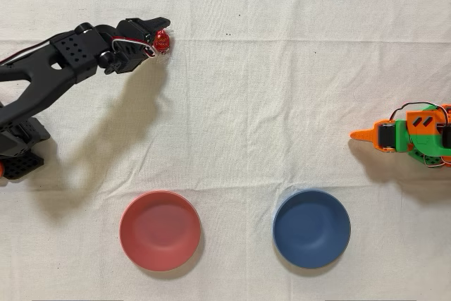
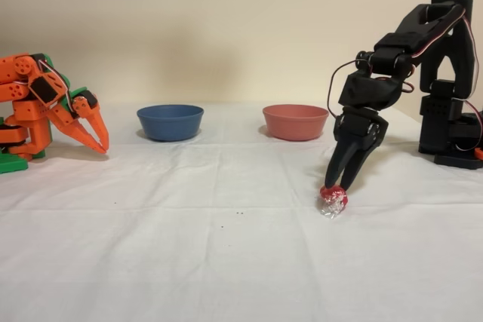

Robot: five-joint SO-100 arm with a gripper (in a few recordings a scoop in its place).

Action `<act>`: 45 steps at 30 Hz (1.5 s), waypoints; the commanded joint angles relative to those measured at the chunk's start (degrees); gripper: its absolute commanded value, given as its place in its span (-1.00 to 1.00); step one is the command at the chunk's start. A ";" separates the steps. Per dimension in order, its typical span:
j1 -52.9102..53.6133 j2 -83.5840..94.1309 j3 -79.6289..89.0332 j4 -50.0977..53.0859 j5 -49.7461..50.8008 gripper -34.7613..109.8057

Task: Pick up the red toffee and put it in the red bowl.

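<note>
The red toffee (image 2: pixel 333 200), a small shiny red candy with crinkly clear ends, lies on the white cloth at the right of the fixed view. In the overhead view the red toffee (image 1: pixel 162 40) is at the upper left. The black arm's gripper (image 2: pixel 339 184) points down onto it, its two fingers converging on the candy's top, still part open a little above the cloth. From above, the gripper (image 1: pixel 161 32) reaches in from the left. The red bowl (image 1: pixel 160 230) sits near the bottom edge, left of centre, far from the gripper. In the fixed view the red bowl (image 2: pixel 295 121) stands behind the gripper.
A dark blue bowl (image 1: pixel 311 228) sits to the right of the red one in the overhead view, and the blue bowl (image 2: pixel 170 121) is to its left in the fixed view. The idle orange arm (image 1: pixel 412 136) rests at the left edge. The black arm's base (image 2: pixel 451 103) stands far right.
</note>
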 commanded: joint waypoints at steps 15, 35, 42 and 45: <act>-0.35 -0.88 -4.92 -0.62 -0.70 -0.08; -0.44 -3.60 -4.48 -2.46 0.18 -0.17; -0.35 -2.37 -3.16 -2.90 -0.09 -0.28; -0.44 -1.85 -2.72 -2.90 -0.09 -0.30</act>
